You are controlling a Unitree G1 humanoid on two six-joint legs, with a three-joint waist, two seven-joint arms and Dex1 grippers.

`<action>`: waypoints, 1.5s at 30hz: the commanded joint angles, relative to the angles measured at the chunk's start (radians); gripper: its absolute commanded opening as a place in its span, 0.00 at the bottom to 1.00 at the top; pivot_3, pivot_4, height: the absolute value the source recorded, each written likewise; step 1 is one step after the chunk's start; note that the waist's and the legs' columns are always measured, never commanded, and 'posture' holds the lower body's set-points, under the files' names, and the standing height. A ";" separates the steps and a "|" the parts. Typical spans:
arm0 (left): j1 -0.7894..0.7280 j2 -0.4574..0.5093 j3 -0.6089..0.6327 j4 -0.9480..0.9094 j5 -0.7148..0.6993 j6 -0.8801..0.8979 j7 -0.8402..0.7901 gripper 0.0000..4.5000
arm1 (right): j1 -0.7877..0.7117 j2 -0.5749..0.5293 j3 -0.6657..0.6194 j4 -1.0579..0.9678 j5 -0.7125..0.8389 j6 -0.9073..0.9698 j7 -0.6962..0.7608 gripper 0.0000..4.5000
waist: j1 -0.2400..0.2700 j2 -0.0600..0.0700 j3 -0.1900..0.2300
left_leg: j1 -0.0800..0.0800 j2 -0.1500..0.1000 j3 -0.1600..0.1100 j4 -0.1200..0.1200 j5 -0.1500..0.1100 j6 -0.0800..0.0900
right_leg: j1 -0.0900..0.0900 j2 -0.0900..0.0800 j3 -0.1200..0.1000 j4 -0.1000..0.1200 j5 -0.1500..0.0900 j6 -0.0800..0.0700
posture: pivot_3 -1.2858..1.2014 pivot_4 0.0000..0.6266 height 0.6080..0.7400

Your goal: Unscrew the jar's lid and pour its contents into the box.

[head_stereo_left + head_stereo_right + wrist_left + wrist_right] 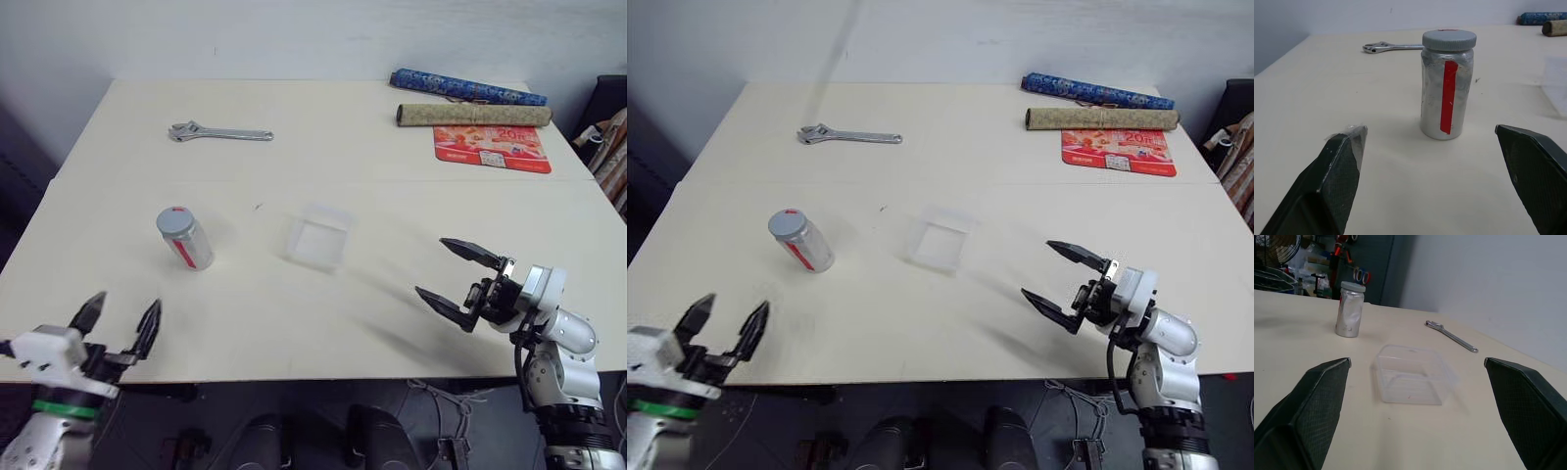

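Note:
The whitish jar (186, 240) with a red stripe stands upright on the table's left half, its grey lid (174, 221) screwed on. The contents are hidden inside. The clear plastic box (318, 235) sits near the table's middle, to the right of the jar. My left gripper (120, 318) is open at the near left edge, pointing at the jar (1446, 93) from a short way off. My right gripper (457, 279) is open over the near right part of the table, pointing left toward the box (1413, 375), with nothing between its fingers.
A metal wrench (217, 132) lies at the far left of the table. At the far right are a blue roll (466, 87), a tan roll (473, 116) and a red printed card (491, 147). The table's near edge (294, 377) runs beneath both arms.

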 commanded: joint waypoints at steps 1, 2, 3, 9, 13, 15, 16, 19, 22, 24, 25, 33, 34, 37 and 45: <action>-0.061 -0.011 -0.067 -0.018 0.094 0.007 0.078 0.99 | 0.002 0.008 -0.013 -0.014 0.013 -0.023 0.008 1.00 | 0.003 0.000 0.000 | 0.000 0.000 0.000 0.001 0.000 0.000 | 0.000 0.000 0.000 0.001 0.000 0.000 | 0.52 0.24 1.00; -0.081 -0.019 -0.085 -0.009 0.105 0.008 0.090 0.99 | 0.004 0.009 -0.013 -0.018 0.012 -0.023 0.005 1.00 | 0.002 0.000 0.000 | 0.000 0.000 0.000 0.002 0.000 0.000 | 0.000 0.000 0.000 0.001 0.000 0.000 | 0.52 0.24 1.00; -0.102 -0.021 -0.104 0.002 0.130 0.008 0.103 0.99 | 0.008 0.011 -0.013 -0.023 0.011 -0.022 0.002 1.00 | 0.002 0.000 0.000 | 0.000 0.000 0.000 0.002 0.000 0.000 | 0.000 0.000 0.000 0.001 0.000 0.000 | 0.52 0.24 1.00; -0.252 -0.039 -0.166 0.074 0.202 -0.008 0.164 0.99 | 0.053 0.018 0.000 -0.129 0.004 0.018 -0.062 1.00 | 0.004 0.001 -0.001 | 0.000 0.000 0.000 0.003 -0.001 0.000 | 0.000 -0.001 0.000 0.002 0.000 0.000 | 0.52 0.24 1.00; -0.349 -0.026 -0.176 0.152 0.226 -0.009 0.179 0.99 | 0.077 0.015 0.011 -0.199 -0.003 0.054 -0.114 1.00 | 0.004 0.001 -0.001 | -0.001 0.000 0.000 0.004 -0.001 0.000 | 0.000 -0.001 0.000 0.002 0.000 0.000 | 0.52 0.24 1.00; -0.385 -0.020 -0.175 0.187 0.232 -0.013 0.181 0.99 | 0.083 0.014 0.013 -0.216 -0.007 0.064 -0.129 1.00 | 0.004 0.001 -0.001 | -0.001 0.000 0.000 0.004 -0.001 0.000 | 0.000 -0.001 0.000 0.003 0.000 0.000 | 0.52 0.24 1.00; -0.401 -0.020 -0.173 0.204 0.232 -0.015 0.183 0.99 | 0.087 0.014 0.012 -0.222 -0.008 0.068 -0.138 1.00 | 0.003 0.001 -0.001 | -0.001 0.000 0.000 0.004 -0.001 0.000 | -0.001 -0.001 0.000 0.003 0.000 0.000 | 0.52 0.24 1.00; -0.436 -0.017 -0.176 0.247 0.225 -0.026 0.170 0.99 | 0.094 0.014 0.010 -0.236 -0.013 0.076 -0.160 1.00 | 0.003 0.001 -0.001 | -0.001 0.000 0.000 0.005 -0.001 0.000 | -0.001 -0.001 0.000 0.007 0.000 0.000 | 0.52 0.24 1.00; -0.480 -0.011 -0.182 0.302 0.232 -0.037 0.170 0.99 | 0.095 0.013 0.015 -0.246 -0.017 0.085 -0.172 1.00 | 0.003 0.001 -0.001 | -0.001 0.000 0.000 0.005 -0.001 0.000 | -0.001 -0.001 0.000 0.008 0.000 0.000 | 0.52 0.24 1.00; -0.501 -0.011 -0.185 0.331 0.229 -0.049 0.163 0.99 | 0.093 0.012 0.016 -0.250 -0.019 0.090 -0.179 1.00 | 0.003 0.001 -0.001 | -0.001 0.000 0.000 0.007 -0.001 0.001 | -0.001 -0.001 0.000 0.008 0.000 0.000 | 0.52 0.24 1.00; -0.512 -0.010 -0.188 0.349 0.225 -0.052 0.154 0.99 | 0.091 0.012 0.017 -0.252 -0.021 0.093 -0.183 1.00 | 0.004 0.001 -0.001 | -0.002 0.000 0.000 0.007 -0.001 0.001 | 0.000 -0.001 0.000 0.008 0.000 0.000 | 0.52 0.24 1.00; -0.569 -0.004 -0.205 0.467 0.249 -0.090 0.148 0.90 | 0.075 0.004 0.015 -0.277 -0.032 0.114 -0.217 1.00 | 0.004 0.001 -0.001 | -0.002 0.000 0.000 0.007 -0.001 0.001 | -0.001 -0.001 0.000 0.008 0.000 0.000 | 0.52 0.24 1.00; -0.574 -0.008 -0.204 0.476 0.244 -0.096 0.146 0.87 | 0.074 0.003 0.014 -0.282 -0.031 0.119 -0.221 1.00 | 0.004 0.001 -0.001 | -0.002 0.000 0.000 0.007 -0.001 0.001 | -0.001 -0.001 0.000 0.009 0.000 0.000 | 0.52 0.24 1.00; -0.587 -0.006 -0.208 0.503 0.241 -0.110 0.130 0.68 | 0.075 0.003 0.010 -0.314 -0.031 0.138 -0.244 1.00 | 0.004 0.001 -0.001 | -0.002 0.000 0.000 0.007 -0.001 0.001 | -0.001 -0.001 0.000 0.009 0.000 0.000 | 0.52 0.24 1.00; -0.671 0.127 -0.203 0.455 -0.008 -0.093 -0.258 0.51 | -0.003 -0.087 0.039 -0.499 0.097 0.499 -0.391 1.00 | 0.003 0.002 -0.001 | -0.004 0.000 -0.001 0.008 -0.001 0.001 | -0.003 -0.003 0.000 0.009 0.000 0.000 | 0.52 0.24 1.00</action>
